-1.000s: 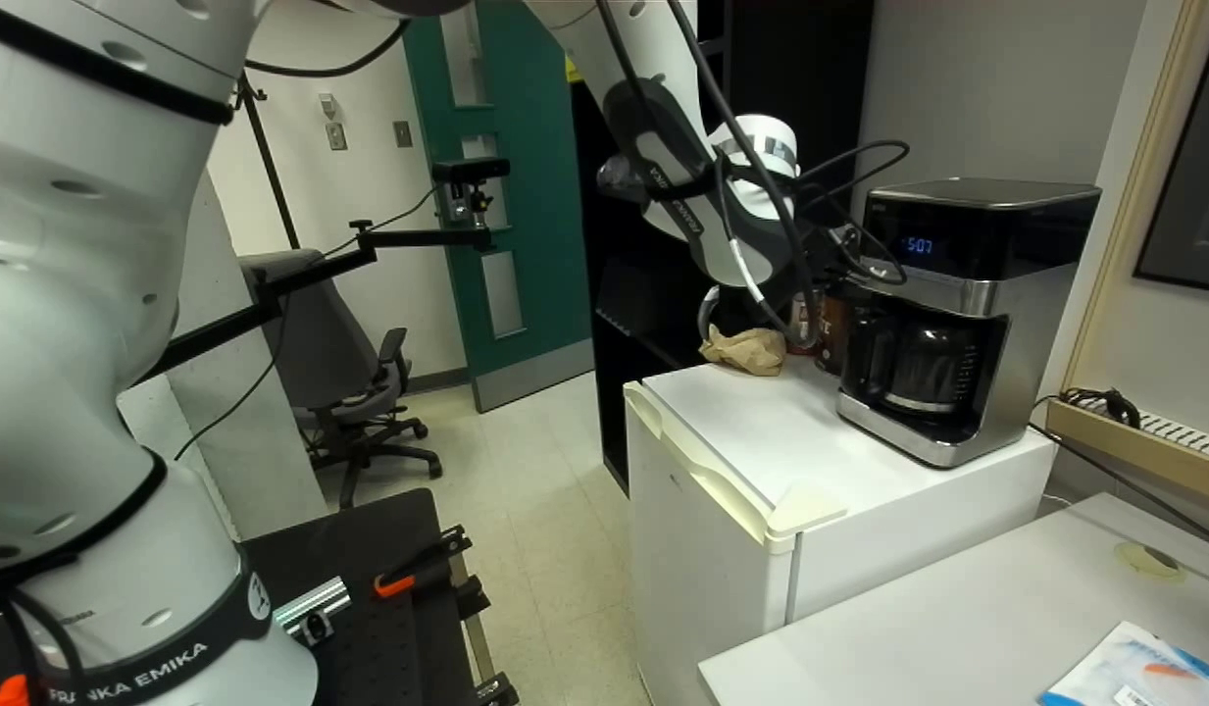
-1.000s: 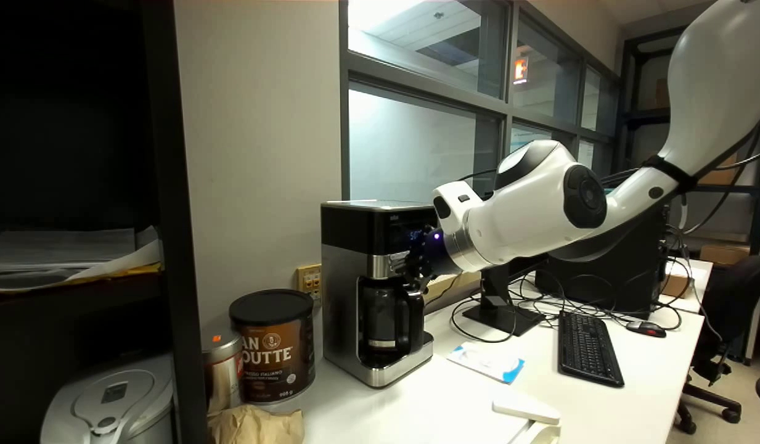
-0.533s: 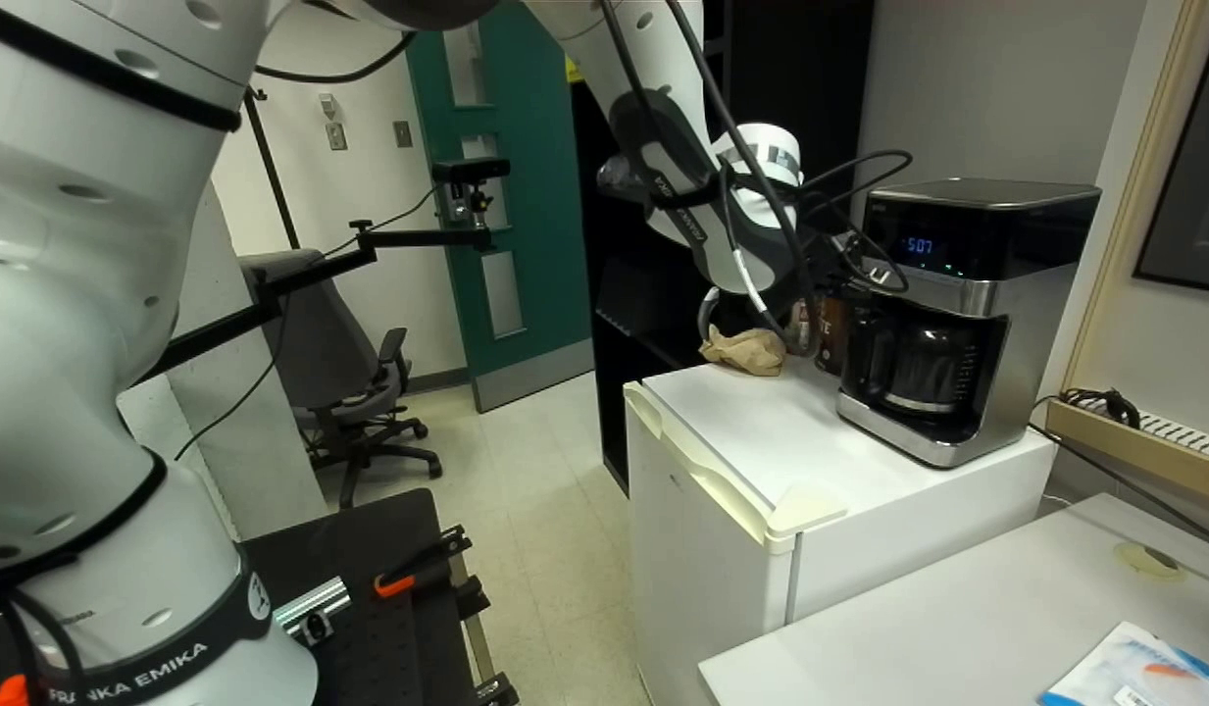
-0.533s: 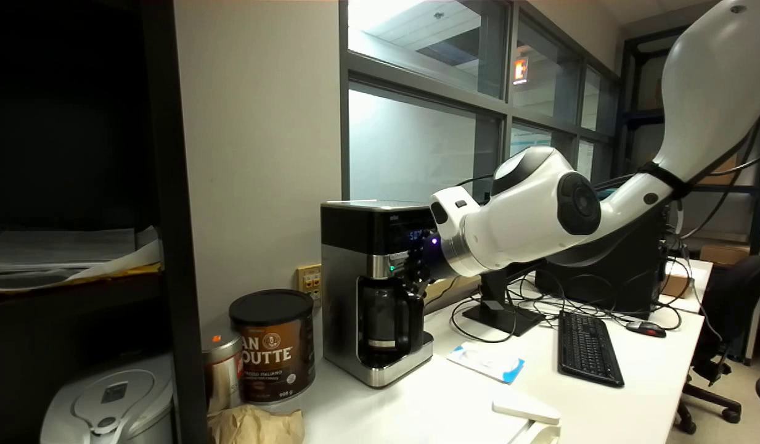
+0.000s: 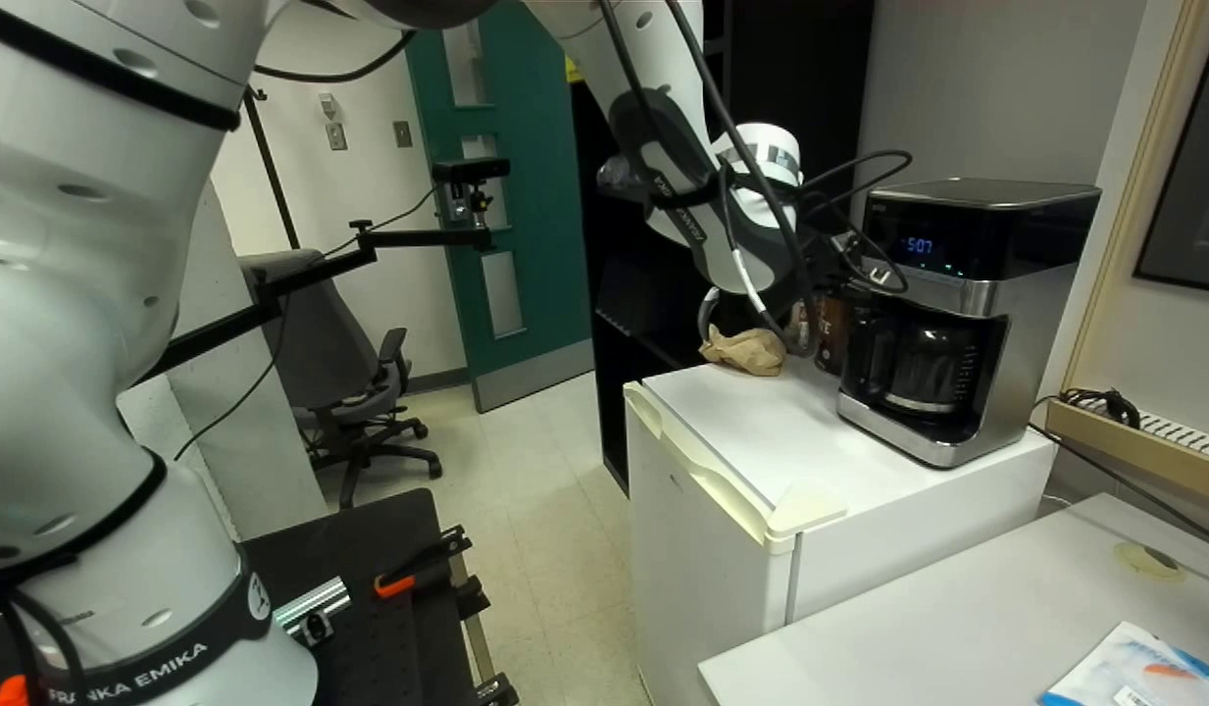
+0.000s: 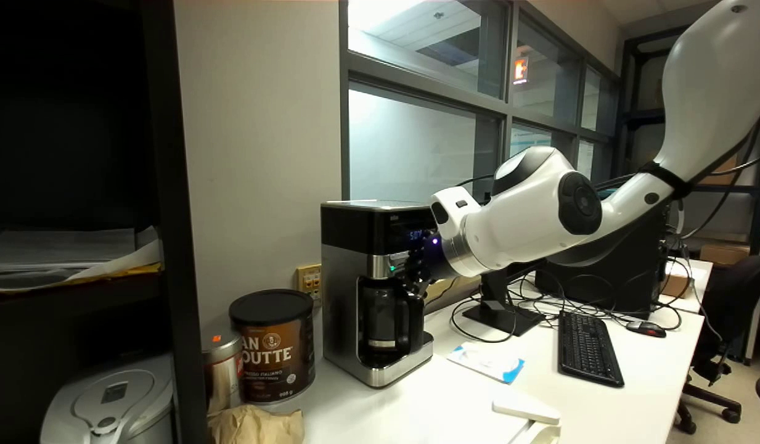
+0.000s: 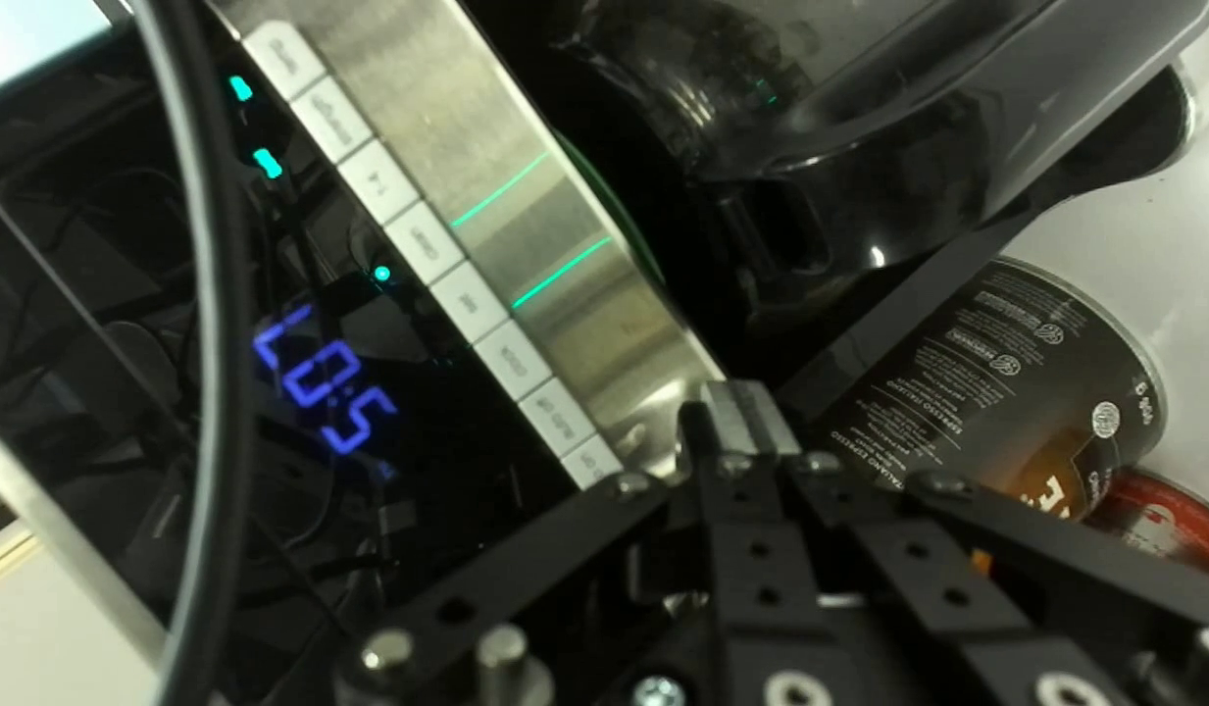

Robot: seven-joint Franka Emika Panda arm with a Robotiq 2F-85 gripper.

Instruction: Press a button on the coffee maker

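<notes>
The coffee maker [image 5: 1045, 333] is black and silver with a dark glass carafe [image 5: 928, 368]. It also shows in an exterior view [image 6: 343, 296]. In the wrist view its row of pale buttons [image 7: 426, 241] runs diagonally along the silver band [image 7: 555, 255]. A blue clock display [image 7: 320, 378] and several green lights are lit on its black panel. My gripper [image 7: 746, 419] is shut and empty, its tips at the band's end by the last buttons. I cannot tell whether the tips touch. In both exterior views the gripper [image 5: 844, 240] is at the machine's front, partly hidden by cables in the first.
The coffee maker stands on a white mini fridge [image 5: 722, 579]. A brown coffee can [image 6: 275, 351] and a crumpled paper bag [image 6: 256, 425] are beside it. A desk [image 5: 957, 608] adjoins the fridge. A black cable [image 7: 217, 294] loops across the wrist view.
Green lights on the coffee maker's panel, dark one second ago, are lit now. The arm has moved slightly down. Over the last half second it has stayed almost still.
</notes>
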